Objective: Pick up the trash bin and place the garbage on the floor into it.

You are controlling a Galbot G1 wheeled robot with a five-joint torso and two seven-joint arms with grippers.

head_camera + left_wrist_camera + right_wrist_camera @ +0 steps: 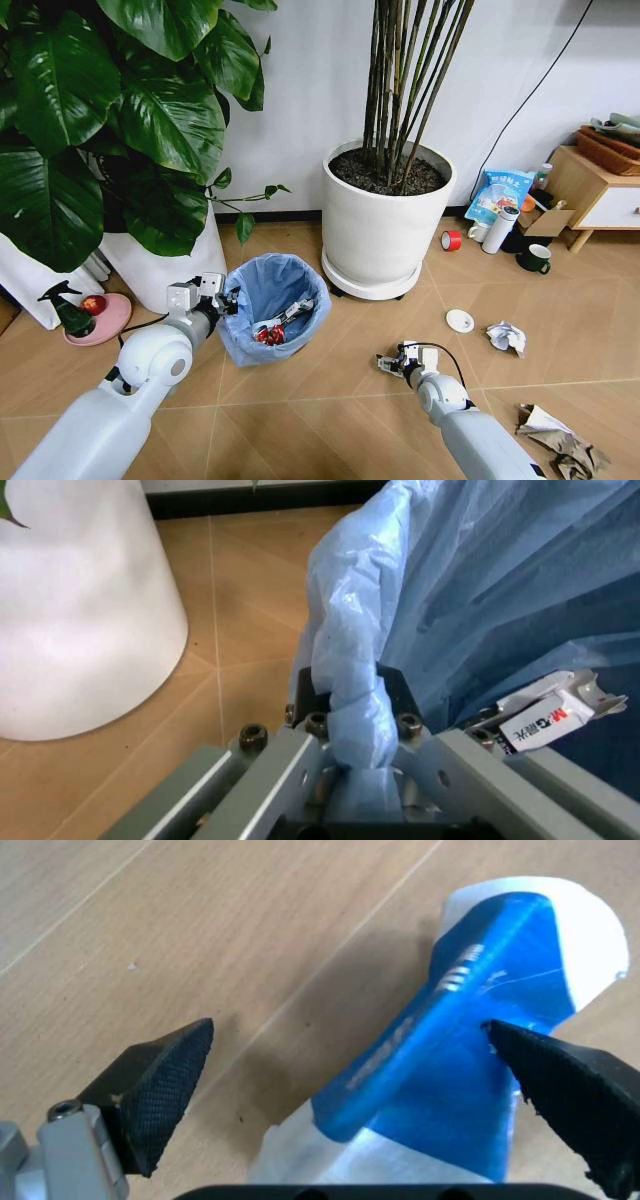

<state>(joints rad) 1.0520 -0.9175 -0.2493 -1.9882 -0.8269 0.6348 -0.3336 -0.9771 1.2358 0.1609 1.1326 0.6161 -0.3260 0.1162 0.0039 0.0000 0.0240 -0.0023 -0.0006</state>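
The left gripper point(355, 780) is clenched on the bin point(273, 305) rim. The right gripper point(350, 1087), spread wide, straddles the crushed cup point(470, 1035) on the floor; centre the cup's flattened ridge between the pads, then close squarely.

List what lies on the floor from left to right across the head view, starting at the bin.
Bin → right gripper over a crushed cup → white lid → crumpled white paper → brown paper.

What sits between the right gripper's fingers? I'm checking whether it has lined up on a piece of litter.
In the right wrist view, the crushed blue-white cup lies on the floor between the open right gripper's fingers.
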